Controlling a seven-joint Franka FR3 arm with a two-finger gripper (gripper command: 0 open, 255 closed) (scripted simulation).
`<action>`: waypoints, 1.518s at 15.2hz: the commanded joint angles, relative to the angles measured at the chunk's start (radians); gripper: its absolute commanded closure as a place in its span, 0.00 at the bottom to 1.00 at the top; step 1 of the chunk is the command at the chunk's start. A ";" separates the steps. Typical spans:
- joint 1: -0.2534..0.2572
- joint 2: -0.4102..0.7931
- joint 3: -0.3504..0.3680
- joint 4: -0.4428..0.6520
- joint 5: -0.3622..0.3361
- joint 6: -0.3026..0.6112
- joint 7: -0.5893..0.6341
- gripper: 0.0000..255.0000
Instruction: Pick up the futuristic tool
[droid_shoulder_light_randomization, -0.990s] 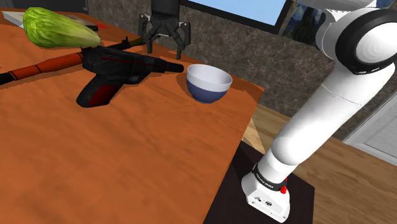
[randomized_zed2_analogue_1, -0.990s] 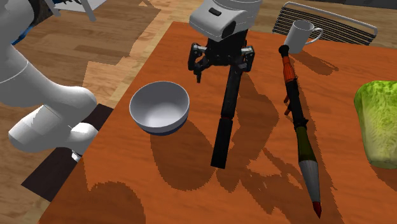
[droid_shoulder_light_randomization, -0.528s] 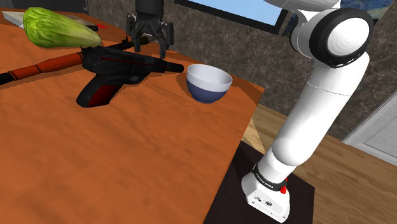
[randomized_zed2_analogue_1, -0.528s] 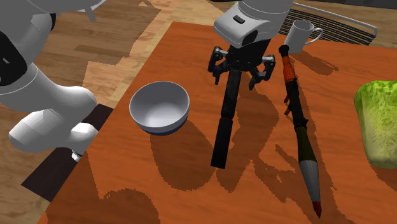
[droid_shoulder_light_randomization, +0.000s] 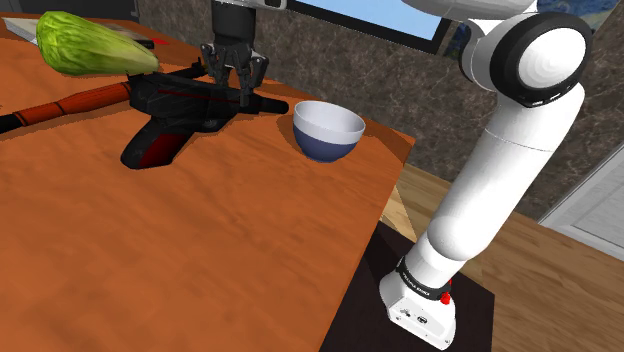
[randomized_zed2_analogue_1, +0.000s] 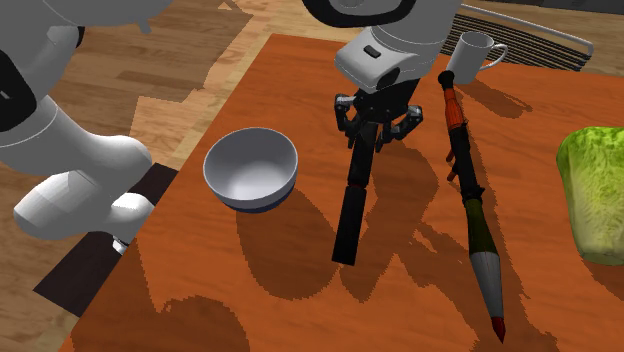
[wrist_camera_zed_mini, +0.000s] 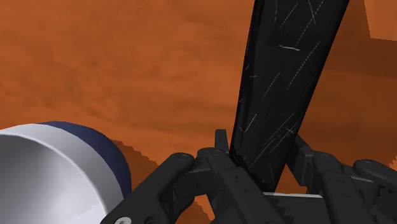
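Observation:
The futuristic tool (droid_shoulder_light_randomization: 175, 108) is a black pistol-shaped piece with red accents, standing upright on its edge on the orange-brown wooden table (droid_shoulder_light_randomization: 200, 250). From above in the second exterior view, the tool (randomized_zed2_analogue_1: 354, 205) looks like a long black bar. My gripper (droid_shoulder_light_randomization: 232, 84) has come down over its barrel end, near the table's far side. Its fingers (randomized_zed2_analogue_1: 352, 128) close in on the bar from both sides. In the wrist view the black body of the tool (wrist_camera_zed_mini: 286, 83) runs up from between the fingertips (wrist_camera_zed_mini: 213, 162), which clasp it. The gripper (wrist_camera_zed_mini: 261, 173) is shut on the tool.
A white and blue bowl (droid_shoulder_light_randomization: 328, 130) stands close beside the tool's muzzle. A long rocket-like rod (randomized_zed2_analogue_1: 472, 205), a white mug (randomized_zed2_analogue_1: 472, 55) and a green lettuce (randomized_zed2_analogue_1: 595, 190) lie beyond the tool. My stand (droid_shoulder_light_randomization: 425, 310) sits past the table's edge.
The gripper has lowered onto the tool's barrel and its fingers have gone from wide apart to closed on it. The tool has not shifted.

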 joint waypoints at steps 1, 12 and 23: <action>0.000 0.000 0.000 -0.002 0.000 0.001 0.000 1.00; 0.009 0.022 0.004 0.090 -0.012 -0.073 0.011 1.00; 0.053 0.108 0.017 0.334 -0.062 -0.245 0.046 1.00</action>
